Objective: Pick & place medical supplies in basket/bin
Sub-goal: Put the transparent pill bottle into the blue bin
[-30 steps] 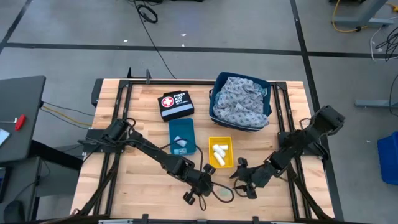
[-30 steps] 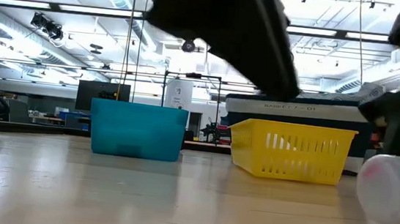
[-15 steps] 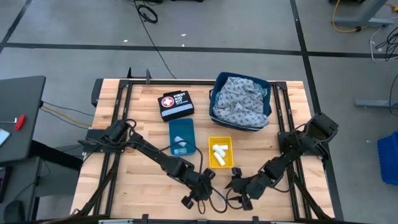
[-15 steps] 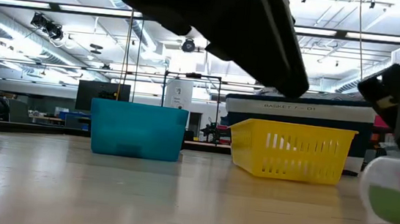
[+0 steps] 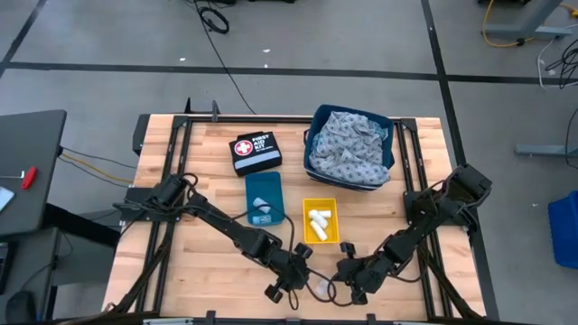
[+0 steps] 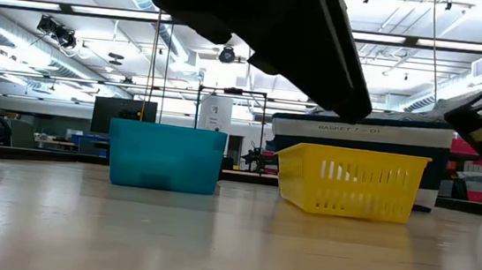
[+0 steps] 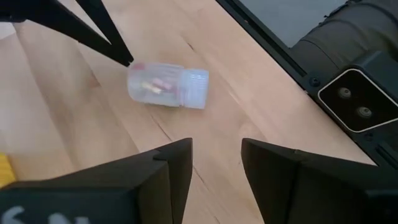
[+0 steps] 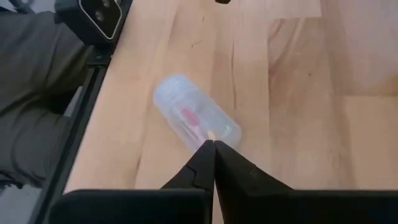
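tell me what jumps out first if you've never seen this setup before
Both grippers meet at the table's near edge over a small clear bottle lying on its side: the right gripper shut, its tips by the bottle, the left gripper slightly open just short of it. Farther back, a dark blue bin heaped with patterned cloth stands beside a black first aid pouch.

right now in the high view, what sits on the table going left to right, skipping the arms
black first aid pouch → teal bin → yellow basket → dark blue bin holding the patterned cloth. The clear bottle near the grippers overlaps the yellow basket's span, so it is left out.
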Controlling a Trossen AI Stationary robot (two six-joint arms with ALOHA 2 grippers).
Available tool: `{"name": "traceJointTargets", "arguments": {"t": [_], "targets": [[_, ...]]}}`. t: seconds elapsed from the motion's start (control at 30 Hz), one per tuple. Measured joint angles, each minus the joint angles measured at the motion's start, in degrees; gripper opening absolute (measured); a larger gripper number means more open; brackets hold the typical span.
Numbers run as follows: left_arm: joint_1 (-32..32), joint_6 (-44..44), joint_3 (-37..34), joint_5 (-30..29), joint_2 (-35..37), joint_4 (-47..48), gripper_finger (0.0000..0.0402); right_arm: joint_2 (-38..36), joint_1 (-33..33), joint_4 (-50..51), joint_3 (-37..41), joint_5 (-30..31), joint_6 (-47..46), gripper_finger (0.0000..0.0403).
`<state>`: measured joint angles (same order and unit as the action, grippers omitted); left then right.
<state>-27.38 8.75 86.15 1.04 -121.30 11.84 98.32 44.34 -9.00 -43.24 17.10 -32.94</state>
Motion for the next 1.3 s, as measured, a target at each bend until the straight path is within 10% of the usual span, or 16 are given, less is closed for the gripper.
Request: {"name": "traceJointTargets", "arguments": {"t": [0.4,0.8,1.1,1.3], "targets": [[0.0,-1.1,0.0,0.0,0.0,2.0,0.0144,6.5,-1.4,-0.7,-2.2,-10.8,-1.6,0.0002],[-0.1,-3.0,0.0,-0.4,-0.1,5.9,0.0144,11.0,-6.0,1.7,-11.5,-3.8,7.9,0.0001],[-0.8,-3.3,0.0,3.7,-0.1,10.1,0.0144,10.8,-3.0,-2.5,-12.2,-25.3,7.8,0.0],[-0.7,-3.3,0.0,2.9,-0.1,9.5,0.0144,14.8,-2.5,-16.2,-12.6,-26.3,7.1,0.0]]}}
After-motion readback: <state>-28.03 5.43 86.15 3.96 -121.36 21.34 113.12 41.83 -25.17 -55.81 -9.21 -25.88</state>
